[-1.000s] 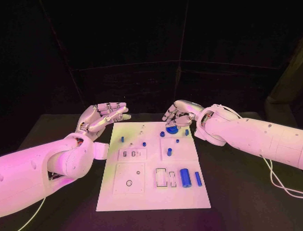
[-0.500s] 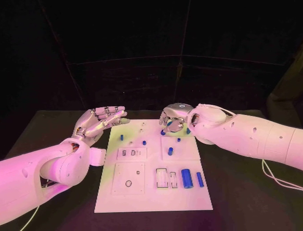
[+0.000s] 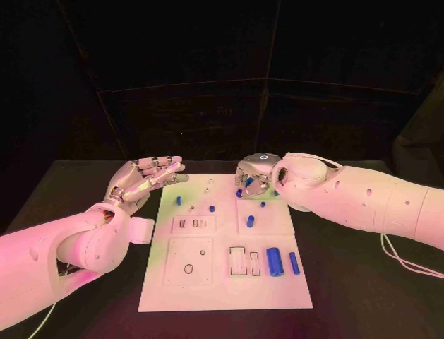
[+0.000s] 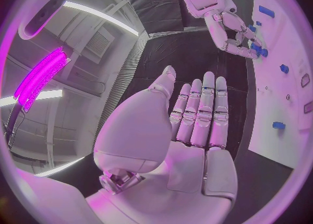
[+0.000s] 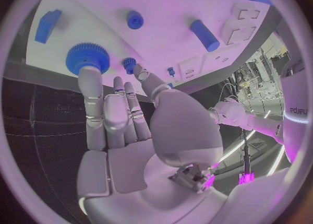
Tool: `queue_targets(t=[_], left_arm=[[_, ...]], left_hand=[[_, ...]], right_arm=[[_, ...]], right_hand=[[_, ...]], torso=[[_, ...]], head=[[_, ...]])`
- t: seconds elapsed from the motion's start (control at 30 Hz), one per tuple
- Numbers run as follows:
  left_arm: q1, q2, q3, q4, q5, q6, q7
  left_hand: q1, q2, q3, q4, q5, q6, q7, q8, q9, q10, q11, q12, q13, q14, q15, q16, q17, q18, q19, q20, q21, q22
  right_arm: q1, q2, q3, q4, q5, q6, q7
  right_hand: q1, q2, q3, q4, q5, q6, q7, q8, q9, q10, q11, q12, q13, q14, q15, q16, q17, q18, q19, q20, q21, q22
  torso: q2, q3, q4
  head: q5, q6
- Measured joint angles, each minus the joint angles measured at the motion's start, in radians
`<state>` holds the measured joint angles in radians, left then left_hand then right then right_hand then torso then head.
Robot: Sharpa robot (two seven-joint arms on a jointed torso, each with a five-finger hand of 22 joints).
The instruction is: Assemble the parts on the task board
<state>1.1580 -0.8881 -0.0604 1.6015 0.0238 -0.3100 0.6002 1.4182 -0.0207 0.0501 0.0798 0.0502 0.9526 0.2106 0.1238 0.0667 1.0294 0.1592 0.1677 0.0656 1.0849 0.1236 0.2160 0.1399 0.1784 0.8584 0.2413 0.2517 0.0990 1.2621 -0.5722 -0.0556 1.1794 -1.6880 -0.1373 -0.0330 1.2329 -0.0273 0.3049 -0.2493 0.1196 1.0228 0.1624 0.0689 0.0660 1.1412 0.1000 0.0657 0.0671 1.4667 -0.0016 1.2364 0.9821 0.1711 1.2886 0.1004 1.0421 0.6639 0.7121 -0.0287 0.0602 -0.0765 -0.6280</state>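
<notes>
The white task board (image 3: 222, 282) lies in the middle of the black table. My right hand (image 3: 254, 175) hangs over its far end, fingers pointing down. In the right wrist view one finger is straight and the one beside it curled, and the straight finger's tip touches the toothed blue gear (image 5: 86, 58) standing on the board; the thumb reaches toward a smaller blue part (image 5: 129, 65). Nothing is clasped. My left hand (image 3: 145, 176) floats palm up beside the board's far left corner, fingers close together and empty (image 4: 195, 119). The left wrist view shows the right hand (image 4: 233, 31) over the board.
Small blue pegs (image 3: 178, 200) (image 3: 212, 209) (image 3: 249, 222) stand on the board's far half. A thick blue cylinder (image 3: 272, 261) and a slim one (image 3: 293, 263) lie near its right edge, beside rectangular slots (image 3: 242, 260). Bare black table (image 3: 374, 282) surrounds the board.
My right hand has turned at the wrist and drawn in over the gear at the board's far end. The left hand has hardly moved.
</notes>
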Motion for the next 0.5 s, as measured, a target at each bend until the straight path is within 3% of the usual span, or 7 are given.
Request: queue_targets(t=[0.1, 0.2, 0.5], left_arm=[[0.000, 0.000, 0.000, -0.001, 0.000, 0.001, -0.001], [0.000, 0.001, 0.000, -0.002, 0.000, 0.002, -0.002], [0.001, 0.003, 0.000, -0.006, -0.001, 0.005, -0.005]], left_hand=[[0.000, 0.000, 0.000, 0.000, 0.000, 0.000, 0.000, 0.000, 0.000, 0.000, 0.000, -0.002, 0.000, 0.000, 0.000, 0.000, 0.001, 0.000, 0.000, 0.000, 0.000, -0.001], [0.000, 0.000, 0.000, 0.000, 0.000, 0.000, 0.000, 0.000, 0.000, 0.000, 0.000, -0.002, 0.000, 0.000, 0.000, 0.000, 0.001, 0.000, 0.000, 0.000, 0.000, -0.001], [-0.004, 0.004, 0.000, 0.000, 0.000, 0.000, 0.000, -0.004, 0.000, 0.000, 0.000, -0.002, 0.000, 0.000, 0.000, -0.004, 0.001, 0.000, 0.000, 0.000, -0.004, -0.002]], right_arm=[[0.000, 0.007, 0.000, -0.008, -0.002, 0.008, 0.000], [0.000, 0.014, 0.000, -0.015, -0.002, 0.014, 0.000], [0.000, 0.027, 0.000, -0.036, 0.001, 0.035, 0.006]], right_hand=[[0.000, 0.000, 0.006, 0.006, 0.000, 0.003, 0.003, 0.000, 0.000, 0.000, 0.000, 0.000, 0.000, 0.000, 0.000, 0.009, 0.009, -0.001, -0.004, 0.004, 0.011, 0.012], [0.000, 0.000, 0.011, 0.011, 0.000, 0.003, 0.003, 0.000, 0.000, 0.006, -0.006, 0.000, 0.001, 0.000, 0.000, 0.015, 0.017, -0.017, -0.008, 0.000, 0.020, 0.021], [0.007, 0.007, 0.037, 0.024, 0.000, 0.008, 0.001, 0.000, 0.000, 0.019, -0.007, 0.000, 0.001, 0.000, 0.000, 0.032, 0.034, -0.016, -0.011, 0.003, 0.047, 0.048]], torso=[[0.001, 0.0004, 0.0001], [0.002, 0.0011, 0.0004], [0.005, 0.0019, 0.0022]], head=[[0.001, -0.002], [0.001, -0.002], [-0.001, -0.006]])
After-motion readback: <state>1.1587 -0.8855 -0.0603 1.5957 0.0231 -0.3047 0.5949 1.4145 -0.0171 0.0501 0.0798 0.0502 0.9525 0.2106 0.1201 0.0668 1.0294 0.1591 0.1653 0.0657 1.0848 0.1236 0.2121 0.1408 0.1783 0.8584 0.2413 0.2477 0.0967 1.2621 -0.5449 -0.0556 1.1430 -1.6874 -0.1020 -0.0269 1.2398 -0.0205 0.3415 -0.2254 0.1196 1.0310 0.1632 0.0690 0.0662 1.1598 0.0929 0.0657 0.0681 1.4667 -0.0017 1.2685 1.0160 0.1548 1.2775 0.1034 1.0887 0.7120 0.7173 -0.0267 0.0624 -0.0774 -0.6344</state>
